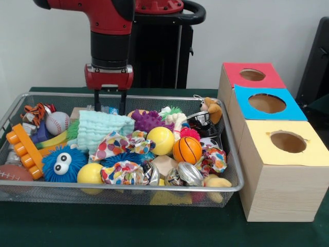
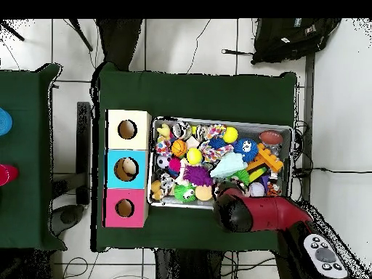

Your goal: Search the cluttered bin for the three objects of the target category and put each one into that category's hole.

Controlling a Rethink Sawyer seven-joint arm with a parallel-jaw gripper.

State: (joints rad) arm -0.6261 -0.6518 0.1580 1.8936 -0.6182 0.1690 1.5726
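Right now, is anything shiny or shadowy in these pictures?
Front view: even light, small glints on the yellow ball and the wire bin rim, and a soft shadow under the bin. Overhead view: the gripper is hidden under the arm.

A wire bin point(image 1: 128, 96) is sitting on the surface point(image 1: 103, 226), packed with toys. In the front view, three boxes are standing in a row just right of the bin: the far box point(image 1: 252, 75), the middle box point(image 1: 267, 103) and the near box point(image 1: 285, 170), each with a hole on top. Inside the bin, a knitted cloth point(image 1: 103, 129) is lying left of centre, with a baseball point(image 1: 57, 123) further left and a ball with eyes point(image 1: 62, 163) in front of it. A basketball toy point(image 1: 187, 150) is resting right of centre. The gripper point(image 1: 109, 109) is hanging behind the cloth, over the bin's far side.
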